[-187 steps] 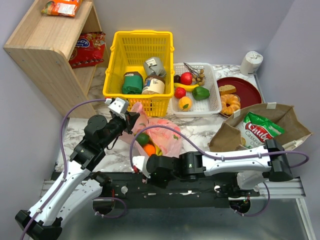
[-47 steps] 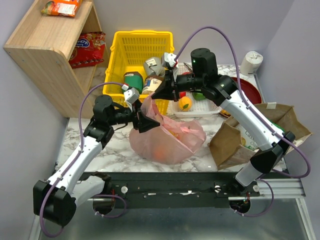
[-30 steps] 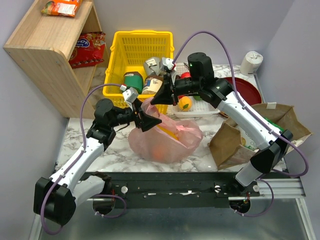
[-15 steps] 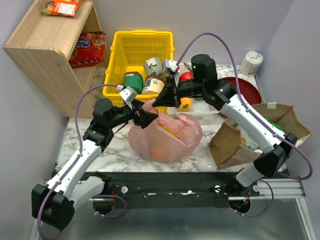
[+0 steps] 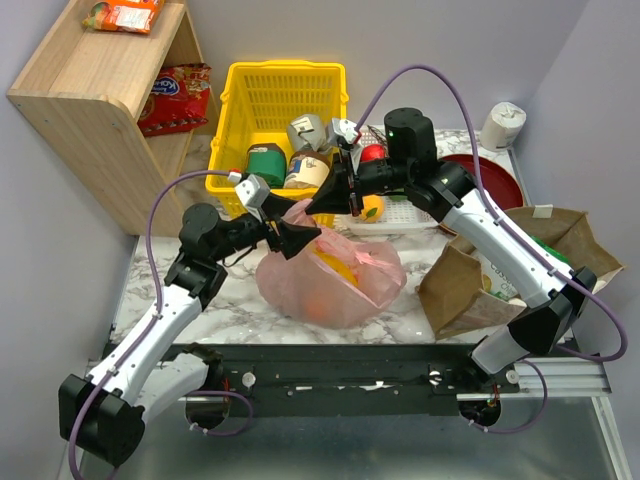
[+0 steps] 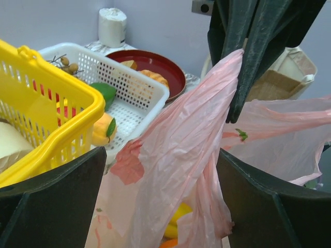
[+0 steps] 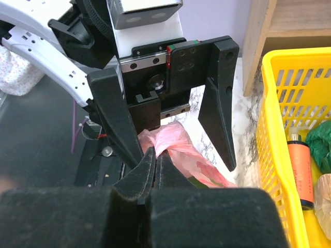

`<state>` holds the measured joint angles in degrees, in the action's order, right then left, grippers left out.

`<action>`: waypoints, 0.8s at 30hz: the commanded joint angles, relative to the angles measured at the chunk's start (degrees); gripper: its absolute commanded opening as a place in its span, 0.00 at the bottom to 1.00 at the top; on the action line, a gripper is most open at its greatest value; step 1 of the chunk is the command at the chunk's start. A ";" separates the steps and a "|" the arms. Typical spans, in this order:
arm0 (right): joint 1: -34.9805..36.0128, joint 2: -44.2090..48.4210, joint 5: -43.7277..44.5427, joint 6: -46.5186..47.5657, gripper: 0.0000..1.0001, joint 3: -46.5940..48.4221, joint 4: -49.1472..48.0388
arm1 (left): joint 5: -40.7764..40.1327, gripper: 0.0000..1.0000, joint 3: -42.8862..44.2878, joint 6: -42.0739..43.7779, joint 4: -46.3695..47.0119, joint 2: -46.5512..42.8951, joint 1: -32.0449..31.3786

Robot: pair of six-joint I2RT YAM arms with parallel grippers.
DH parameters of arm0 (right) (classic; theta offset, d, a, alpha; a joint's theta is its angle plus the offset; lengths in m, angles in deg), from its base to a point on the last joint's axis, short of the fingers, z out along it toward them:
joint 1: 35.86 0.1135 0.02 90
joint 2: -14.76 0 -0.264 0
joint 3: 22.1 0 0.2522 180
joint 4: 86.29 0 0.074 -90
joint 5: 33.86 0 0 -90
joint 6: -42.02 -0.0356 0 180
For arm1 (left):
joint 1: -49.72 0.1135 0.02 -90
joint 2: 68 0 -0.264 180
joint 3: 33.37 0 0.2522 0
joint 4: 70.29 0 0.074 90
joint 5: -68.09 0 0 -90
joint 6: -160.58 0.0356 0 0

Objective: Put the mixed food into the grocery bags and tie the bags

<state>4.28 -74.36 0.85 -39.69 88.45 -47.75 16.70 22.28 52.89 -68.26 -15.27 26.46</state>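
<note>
The pink plastic grocery bag (image 5: 335, 280) lies on the marble, with yellow bananas (image 5: 335, 262) and the orange fruit (image 5: 318, 308) showing through it. My right gripper (image 5: 322, 203) is shut on the bag's twisted handle (image 7: 176, 138) and holds it up. The left gripper (image 5: 300, 238) is wide open, one finger on each side of that handle (image 6: 181, 155), not touching it. In the left wrist view the bananas (image 6: 181, 217) sit low in the bag. The brown paper grocery bag (image 5: 470, 290) lies on the right, and a bit of the green crisp packet (image 5: 497, 275) shows beside my right arm.
A yellow basket (image 5: 220, 130) with soft packets and an orange cylinder stands behind the pink bag. Right of it is a white tray (image 5: 432, 215) of fruit and a red plate (image 5: 500, 185) with bread. At the back left stands a wooden shelf (image 5: 90, 110), and a paper roll (image 5: 503, 125) is at the back right.
Since the earliest frame both arms have risen to the pink bag. Over the last second the right gripper has kept the handle raised, and the left jaws have opened slightly wider round it.
</note>
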 commanded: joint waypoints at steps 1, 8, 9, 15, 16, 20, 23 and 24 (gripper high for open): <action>0.20 0.53 -2.98 -0.91 0.01 -0.11 -1.31 | -1.34 0.91 -2.77 -3.04 9.94 1.06 -1.87; 0.29 1.49 -0.53 -1.61 0.01 -1.08 -1.31 | -2.49 0.73 -5.59 -6.38 18.30 4.22 -6.08; 0.29 1.84 0.17 -1.70 0.01 -1.17 -1.22 | -2.31 0.70 -6.11 -6.91 19.35 4.48 -6.44; -0.24 3.07 7.21 -2.67 0.01 -1.87 -1.22 | -2.05 0.52 -10.59 -10.60 22.61 3.44 -7.23; -0.59 3.08 7.65 -2.84 0.01 -1.78 -1.22 | -2.05 0.49 -11.82 -11.04 23.05 3.00 -7.32; -1.03 2.64 8.88 -3.55 0.01 -1.08 -1.22 | -2.84 0.33 -14.20 -11.75 23.06 1.68 -7.49; -1.03 2.64 9.23 -3.99 0.01 -0.82 -1.13 | -3.98 0.13 -14.38 -11.84 21.30 1.32 -7.50; -1.03 2.81 9.41 -3.99 0.01 -0.90 -1.05 | -4.50 0.09 -14.21 -11.66 20.78 1.06 -7.50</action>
<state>3.78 -73.42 7.69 -42.62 87.03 -47.12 14.43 9.07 41.80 -46.36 -13.17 19.35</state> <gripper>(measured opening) 0.016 0.189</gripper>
